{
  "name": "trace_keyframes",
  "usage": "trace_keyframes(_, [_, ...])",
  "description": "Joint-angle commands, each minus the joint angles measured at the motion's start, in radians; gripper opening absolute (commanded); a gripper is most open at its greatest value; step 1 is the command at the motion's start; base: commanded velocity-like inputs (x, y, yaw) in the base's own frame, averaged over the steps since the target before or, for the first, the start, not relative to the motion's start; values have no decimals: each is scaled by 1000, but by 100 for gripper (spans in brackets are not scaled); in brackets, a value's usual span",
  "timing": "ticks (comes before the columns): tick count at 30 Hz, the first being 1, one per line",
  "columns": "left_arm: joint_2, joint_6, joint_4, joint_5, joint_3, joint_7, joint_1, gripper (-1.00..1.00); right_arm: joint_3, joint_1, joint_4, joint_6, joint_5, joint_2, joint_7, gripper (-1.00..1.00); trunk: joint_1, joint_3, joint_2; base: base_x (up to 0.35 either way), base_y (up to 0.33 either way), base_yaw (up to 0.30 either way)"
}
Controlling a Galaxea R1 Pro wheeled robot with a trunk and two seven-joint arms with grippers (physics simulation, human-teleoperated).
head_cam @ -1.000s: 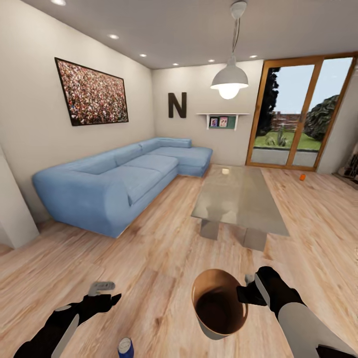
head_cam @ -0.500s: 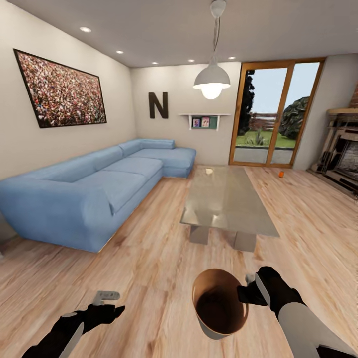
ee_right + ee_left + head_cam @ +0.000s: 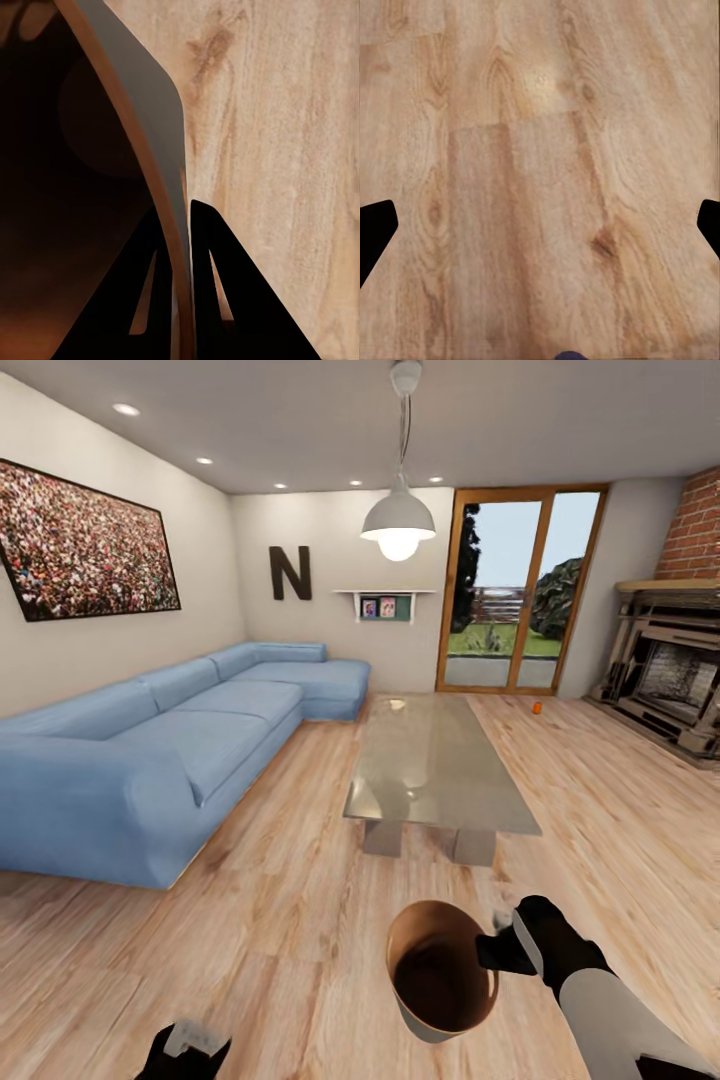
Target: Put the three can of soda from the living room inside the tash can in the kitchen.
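Observation:
My right gripper [image 3: 497, 950] is shut on the rim of the trash can [image 3: 440, 972], a tapered bin, copper-brown inside, held low in front of me over the wood floor. The right wrist view shows the two fingers [image 3: 214, 255] pinching the bin's wall [image 3: 150, 97]. One orange soda can [image 3: 536, 707] stands far off on the floor by the glass doors. My left gripper [image 3: 190, 1048] hangs low at the head view's bottom edge. In the left wrist view it [image 3: 540, 232] is open over bare floor, and a dark blue sliver [image 3: 570, 355] shows at the frame's edge.
A light-blue sectional sofa [image 3: 170, 740] runs along the left wall. The glass coffee table [image 3: 435, 765] stands in the middle ahead of me. A brick fireplace [image 3: 675, 670] is at the right, and wood-framed glass doors [image 3: 515, 600] are at the back.
The camera has turned right: sofa and table shifted left and the fireplace came into view. My left arm sank toward the bottom edge. The blue can left the head view.

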Motion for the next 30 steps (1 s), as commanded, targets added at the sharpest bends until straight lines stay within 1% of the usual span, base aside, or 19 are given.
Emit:
trace_keyframes(1, [0,-25,19,-1,0,0,0,100,-2,0,0,2,-22,0,5,-100,0,0,0,4,2,-145])
trace_keyframes(4, [0,-53,41,-2,0,0,1,100,-2,0,0,2,-22,0,5,-100,0,0,0,2,1,-141])
trace_keyframes(11, [0,-63,50,-2,0,-1,1,100,-3,0,0,2,-22,-1,5,-100,0,0,0,-17,0,-100])
trace_keyframes(22, [0,-64,51,-2,0,-1,1,100,-2,1,1,0,-22,0,4,-100,0,0,0,-261,0,-9])
trace_keyframes(27, [-2,-62,52,6,4,1,1,100,-2,1,-2,0,-19,-1,4,-100,0,0,0,-82,0,0])
trace_keyframes(30, [-6,-61,53,7,6,2,1,100,-2,1,-4,-1,-18,-3,3,-100,11,-9,-21,-14,0,0])
